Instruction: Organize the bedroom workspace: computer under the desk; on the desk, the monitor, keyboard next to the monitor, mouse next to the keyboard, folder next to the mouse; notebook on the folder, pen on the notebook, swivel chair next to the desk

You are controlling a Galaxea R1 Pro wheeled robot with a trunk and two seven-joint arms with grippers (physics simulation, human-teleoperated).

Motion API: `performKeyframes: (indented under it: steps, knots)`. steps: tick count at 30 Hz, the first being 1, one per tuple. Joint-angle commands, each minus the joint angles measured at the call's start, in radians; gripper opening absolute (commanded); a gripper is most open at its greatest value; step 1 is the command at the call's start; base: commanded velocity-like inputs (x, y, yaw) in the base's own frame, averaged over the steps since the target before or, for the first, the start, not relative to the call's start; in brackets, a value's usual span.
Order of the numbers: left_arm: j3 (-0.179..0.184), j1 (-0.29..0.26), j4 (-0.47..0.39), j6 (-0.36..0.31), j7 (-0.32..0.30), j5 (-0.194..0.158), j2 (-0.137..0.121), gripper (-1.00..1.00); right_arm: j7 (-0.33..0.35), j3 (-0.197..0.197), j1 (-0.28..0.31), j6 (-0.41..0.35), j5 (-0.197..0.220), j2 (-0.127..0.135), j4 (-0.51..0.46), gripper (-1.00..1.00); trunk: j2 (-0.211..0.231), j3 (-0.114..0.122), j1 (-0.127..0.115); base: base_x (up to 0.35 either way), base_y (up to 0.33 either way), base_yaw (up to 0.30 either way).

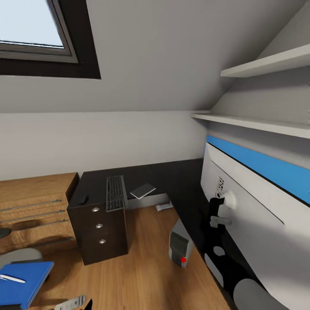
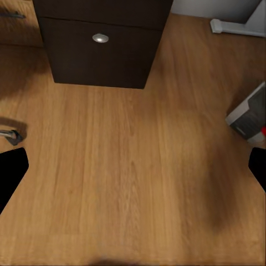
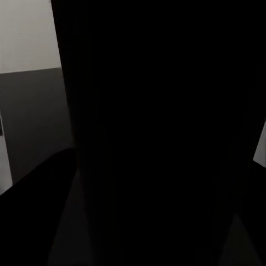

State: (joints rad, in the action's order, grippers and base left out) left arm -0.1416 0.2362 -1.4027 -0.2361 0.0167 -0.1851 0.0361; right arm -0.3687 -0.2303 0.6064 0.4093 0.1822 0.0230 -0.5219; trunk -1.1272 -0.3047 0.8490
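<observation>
One item is judged to be in hand: the large white flat-panel monitor [image 1: 254, 224], held up close at the right and apparently being carried to the dark L-shaped tabletop [image 1: 172, 176], where a black slatted keyboard [image 1: 116, 193] lies. Setting it upright is required next. The left fingers [image 2: 11, 177] are spread, empty; the right fingers' state cannot be told.

Dark desk [image 1: 142, 178], blue folder [image 1: 23, 280], white pen [image 1: 12, 279].
</observation>
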Motion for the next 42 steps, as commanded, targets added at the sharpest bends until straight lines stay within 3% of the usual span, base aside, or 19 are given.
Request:
performKeyframes:
  steps: [1, 42]
  knots:
    - [-0.001, 0.000, -0.002, -0.006, 0.002, -0.011, 0.001, 1.00, -0.006, -0.009, 0.001, 0.006, 0.013, 0.001, 0.000, -1.00, -0.001, -0.001, 0.000, -0.204, -0.129, 0.000]
    - [-0.004, 0.000, -0.001, -0.006, 0.002, -0.011, 0.000, 1.00, -0.006, -0.010, 0.001, 0.016, 0.013, 0.000, 0.000, -1.00, -0.001, -0.001, 0.000, -0.011, -0.007, 0.000]
